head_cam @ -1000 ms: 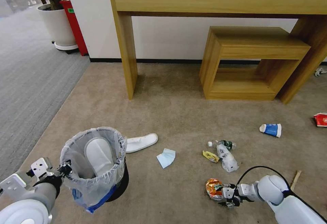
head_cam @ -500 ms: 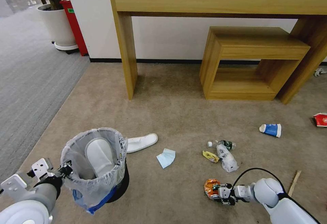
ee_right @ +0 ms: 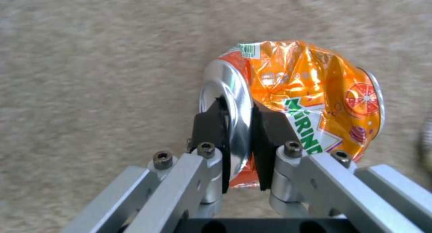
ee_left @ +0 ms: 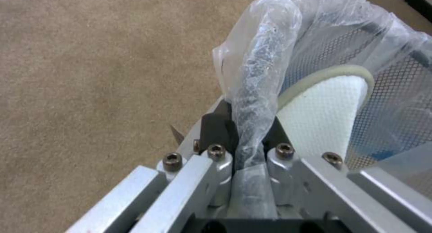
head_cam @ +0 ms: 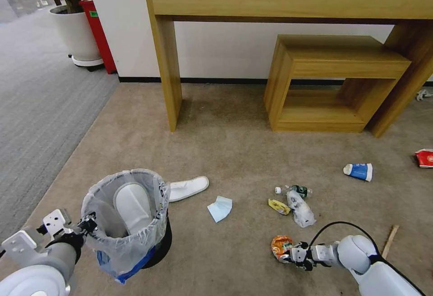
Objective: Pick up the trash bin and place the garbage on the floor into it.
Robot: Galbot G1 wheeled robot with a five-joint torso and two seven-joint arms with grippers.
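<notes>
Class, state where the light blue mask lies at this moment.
In the head view, the light blue mask lies flat on the beige carpet near the middle, just right of the white slipper and left of the yellow wrapper.

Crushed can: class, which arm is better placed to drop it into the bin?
Right. Its end effector is shut on the crushed can, while the left end effector grips the trash bin rim.

- Head view: high up, looking forward and down over the floor (head_cam: pixel 234 138); trash bin (head_cam: pixel 128 217) at 7 o'clock, crushed can (head_cam: pixel 280 246) at 5 o'clock.
- Left wrist view: very close, sighting along left gripper (ee_left: pixel 245 138) at bin's bag rim; shares trash bin (ee_left: pixel 360 74) with head view.
- Right wrist view: very close, facing down past right gripper (ee_right: pixel 238 125) to carpet; shares crushed can (ee_right: pixel 315 88) with head view.
</notes>
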